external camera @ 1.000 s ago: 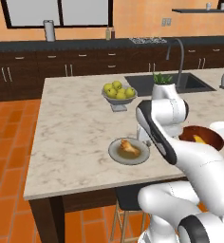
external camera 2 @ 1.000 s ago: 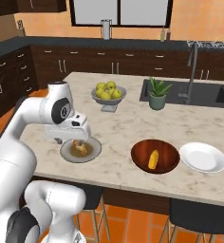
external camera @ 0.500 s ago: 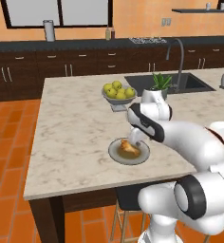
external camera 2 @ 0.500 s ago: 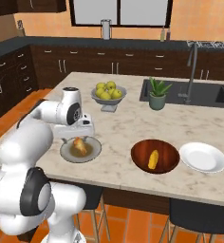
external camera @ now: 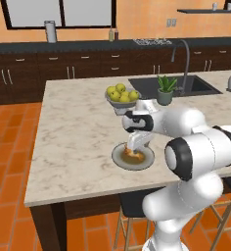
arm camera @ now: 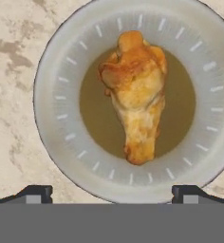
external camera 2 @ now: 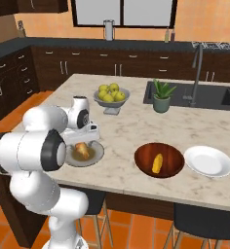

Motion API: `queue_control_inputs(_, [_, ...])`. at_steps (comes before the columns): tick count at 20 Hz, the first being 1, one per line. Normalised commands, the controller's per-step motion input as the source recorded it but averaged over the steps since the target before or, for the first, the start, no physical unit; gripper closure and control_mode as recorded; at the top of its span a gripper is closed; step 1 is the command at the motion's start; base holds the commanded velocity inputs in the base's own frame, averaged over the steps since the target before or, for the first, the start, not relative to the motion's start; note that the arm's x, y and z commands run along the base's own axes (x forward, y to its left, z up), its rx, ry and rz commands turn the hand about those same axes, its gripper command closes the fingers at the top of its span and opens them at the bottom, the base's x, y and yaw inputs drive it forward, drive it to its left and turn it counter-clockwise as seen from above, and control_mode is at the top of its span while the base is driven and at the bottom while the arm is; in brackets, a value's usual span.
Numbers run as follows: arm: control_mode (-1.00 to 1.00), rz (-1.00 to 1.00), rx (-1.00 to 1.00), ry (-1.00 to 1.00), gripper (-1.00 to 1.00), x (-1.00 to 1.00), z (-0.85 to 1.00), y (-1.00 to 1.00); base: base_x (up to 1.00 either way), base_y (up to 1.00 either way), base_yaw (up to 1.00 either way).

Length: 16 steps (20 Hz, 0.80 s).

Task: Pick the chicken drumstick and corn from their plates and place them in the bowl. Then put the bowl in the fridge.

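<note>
The golden-brown chicken drumstick (arm camera: 135, 107) lies in the brownish centre of the grey plate (arm camera: 52, 95) near the island's front edge. My gripper (arm camera: 112, 192) hangs open just above it, pointing down, one dark fingertip (arm camera: 35, 192) on each side of the plate's near rim and nothing between them. From the base, the gripper (external camera: 135, 143) (external camera 2: 87, 138) sits right over the drumstick (external camera: 132, 153) (external camera 2: 82, 149). The yellow corn (external camera 2: 157, 163) lies in the dark wooden bowl (external camera 2: 173, 151). Beside the bowl stands the white plate (external camera 2: 208, 161), bare. The fridge is out of view.
A grey footed bowl of yellow-green fruit (external camera: 121, 95) (external camera 2: 110, 96) stands behind the grey plate. A small potted plant (external camera 2: 161, 96) and a sink with a tall faucet (external camera 2: 197, 63) are at the back right. The island's front edge runs close below the plates.
The arm's elbow has risen and the hand has dropped closer over the grey plate and drumstick. The jaws stayed open. Nothing on the counter moved.
</note>
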Motion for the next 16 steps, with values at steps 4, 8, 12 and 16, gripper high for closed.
queue_control_inputs(4, [-1.0,0.06,0.0,0.04,-1.0,0.23,-0.32,0.03,0.0,0.0,0.0])
queue_control_inputs(8, [-1.0,0.05,0.0,0.02,-1.0,0.31,-0.55,0.02,0.0,0.0,0.0])
queue_control_inputs(12, [-1.0,0.06,0.01,0.05,-1.0,0.46,-0.5,0.0,0.0,0.0,0.0])
queue_control_inputs(16, [-1.0,0.05,0.0,0.07,-1.0,0.27,-0.57,0.07,0.0,0.0,0.0])
